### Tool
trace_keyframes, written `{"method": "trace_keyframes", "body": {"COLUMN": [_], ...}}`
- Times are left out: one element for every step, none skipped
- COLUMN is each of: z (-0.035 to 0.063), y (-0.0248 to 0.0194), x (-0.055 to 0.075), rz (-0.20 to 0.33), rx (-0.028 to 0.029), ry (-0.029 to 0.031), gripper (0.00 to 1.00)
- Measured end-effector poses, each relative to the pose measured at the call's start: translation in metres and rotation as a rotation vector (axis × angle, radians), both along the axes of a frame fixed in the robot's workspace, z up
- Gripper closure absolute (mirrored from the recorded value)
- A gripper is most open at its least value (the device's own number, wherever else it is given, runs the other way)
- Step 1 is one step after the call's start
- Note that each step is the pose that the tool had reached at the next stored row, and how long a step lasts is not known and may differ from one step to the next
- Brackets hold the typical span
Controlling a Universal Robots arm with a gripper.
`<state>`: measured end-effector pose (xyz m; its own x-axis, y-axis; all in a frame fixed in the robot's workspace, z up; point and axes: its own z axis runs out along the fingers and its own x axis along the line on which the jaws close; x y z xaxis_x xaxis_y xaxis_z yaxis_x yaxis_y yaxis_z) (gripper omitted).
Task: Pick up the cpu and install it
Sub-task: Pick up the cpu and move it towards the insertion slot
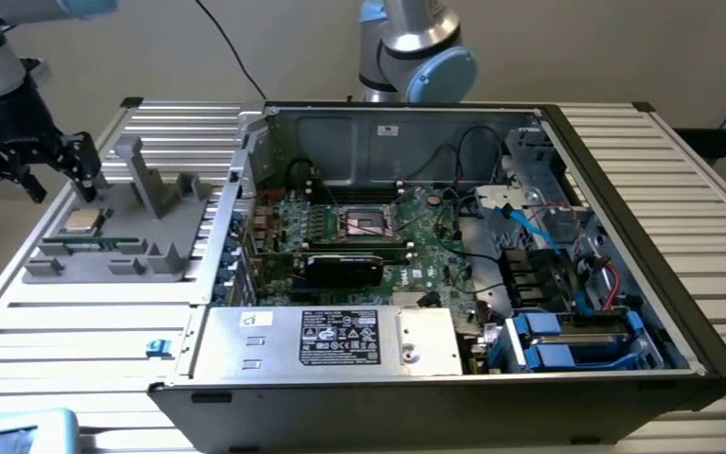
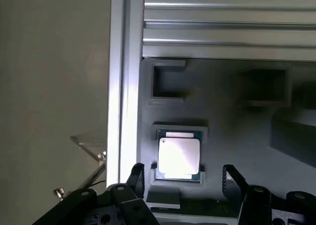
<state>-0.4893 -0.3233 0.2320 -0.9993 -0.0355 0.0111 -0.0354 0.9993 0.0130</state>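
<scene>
The cpu (image 1: pixel 82 221) is a small shiny square chip lying flat in a recess of the grey holder (image 1: pixel 124 248) at the exterior view's left. My gripper (image 1: pixel 58 183) hangs above and slightly behind it, open, nothing between its fingers. In the wrist view the cpu (image 2: pixel 179 157) lies just beyond the gripper (image 2: pixel 185 178), with one black fingertip on each side. The dark square socket (image 1: pixel 367 222) sits on the motherboard inside the open computer case (image 1: pixel 490 378).
The grey holder has upright posts (image 1: pixel 136 170) right beside my gripper. A large silver box with a white label (image 1: pixel 337 339) lies at the case's front. Cables and blue drive bays (image 1: pixel 565 340) crowd the case's right side. Ribbed metal table (image 1: pixel 60 331) surrounds everything.
</scene>
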Motion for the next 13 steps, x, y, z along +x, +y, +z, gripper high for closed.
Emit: {"method": "trace_keyframes", "body": {"z": [-0.0019, -0.0035, -0.0055, -0.0072, -0.0091, -0.011, -0.0127, -0.0145, -0.0163, -0.0182, -0.0199, -0.0216, -0.0218], "y": [0.0, 0.0, 0.0, 0.0, 0.0, 0.0, 0.0, 0.0, 0.0, 0.0, 0.0, 0.0, 0.0], "x": [0.0, 0.0, 0.0, 0.0, 0.0, 0.0, 0.0, 0.0, 0.0, 0.0, 0.0, 0.0, 0.0], "rz": [0.0, 0.0, 0.0, 0.0, 0.0, 0.0, 0.0, 0.0, 0.0, 0.0, 0.0, 0.0, 0.0], "rx": [0.0, 0.0, 0.0, 0.0, 0.0, 0.0001, 0.0, 0.0001, 0.0002, 0.0003, 0.0003, 0.0002, 0.0002], "ry": [-0.0001, 0.0, 0.0, 0.0001, 0.0001, 0.0002, 0.0005, 0.0011, 0.0019, 0.0029, 0.0041, 0.0052, 0.0058], "gripper": [0.26, 0.26, 0.26, 0.26, 0.26, 0.26, 0.26, 0.26, 0.26, 0.26, 0.26, 0.26, 0.26]}}
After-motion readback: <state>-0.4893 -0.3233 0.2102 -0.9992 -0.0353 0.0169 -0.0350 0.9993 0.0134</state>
